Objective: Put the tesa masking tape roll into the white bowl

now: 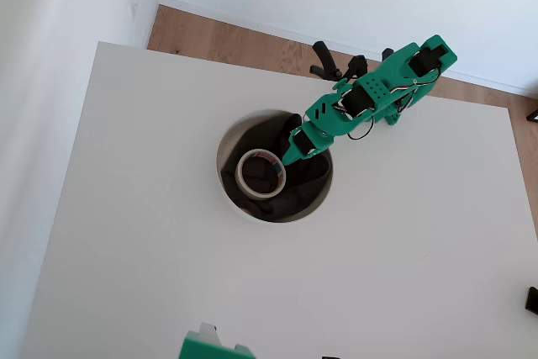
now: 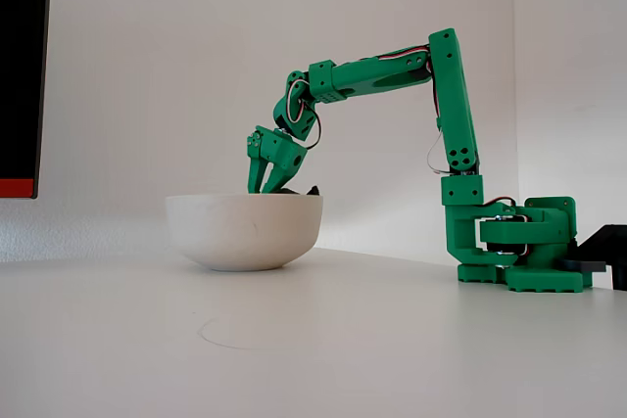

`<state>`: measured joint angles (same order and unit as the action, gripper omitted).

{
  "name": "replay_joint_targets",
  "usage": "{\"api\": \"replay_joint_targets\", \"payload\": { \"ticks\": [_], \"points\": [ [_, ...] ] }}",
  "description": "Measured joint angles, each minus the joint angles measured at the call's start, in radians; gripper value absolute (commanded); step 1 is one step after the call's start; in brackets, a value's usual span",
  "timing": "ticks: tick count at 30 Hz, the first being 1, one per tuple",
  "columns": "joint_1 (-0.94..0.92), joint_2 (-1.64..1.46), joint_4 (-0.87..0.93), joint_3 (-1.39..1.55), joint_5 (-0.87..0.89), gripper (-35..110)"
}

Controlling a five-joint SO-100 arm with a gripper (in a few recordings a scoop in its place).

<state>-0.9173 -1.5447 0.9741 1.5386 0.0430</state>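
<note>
The tesa masking tape roll (image 1: 261,173) lies flat on the black cloth (image 1: 290,195) inside the white bowl (image 1: 224,150), its red label showing on the inner core. My green gripper (image 1: 288,157) hangs just right of the roll in the overhead view, tip pointing down and left over the cloth. From the side in the fixed view, the gripper (image 2: 266,188) dips to the rim of the bowl (image 2: 245,232), its two fingers standing apart with nothing between them. The bowl's wall hides the roll in that view.
The bowl sits mid-table on a white tabletop (image 1: 151,250). The arm's base (image 1: 395,111) stands at the table's far edge, right of the bowl (image 2: 514,252). Wooden floor (image 1: 218,39) lies beyond the far edge, and a wall (image 1: 50,81) runs along the left.
</note>
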Motion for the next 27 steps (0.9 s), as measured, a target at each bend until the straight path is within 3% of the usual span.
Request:
{"api": "replay_joint_targets", "payload": {
  "ticks": [9,13,20,27],
  "points": [
    [0.086,0.061,0.282,-0.480,0.040,-8],
    [0.198,-0.009,0.403,-0.561,0.040,-8],
    [0.508,-0.259,0.657,-0.558,0.037,-8],
    [0.821,-0.710,0.664,-0.209,0.028,-8]
  ]
}}
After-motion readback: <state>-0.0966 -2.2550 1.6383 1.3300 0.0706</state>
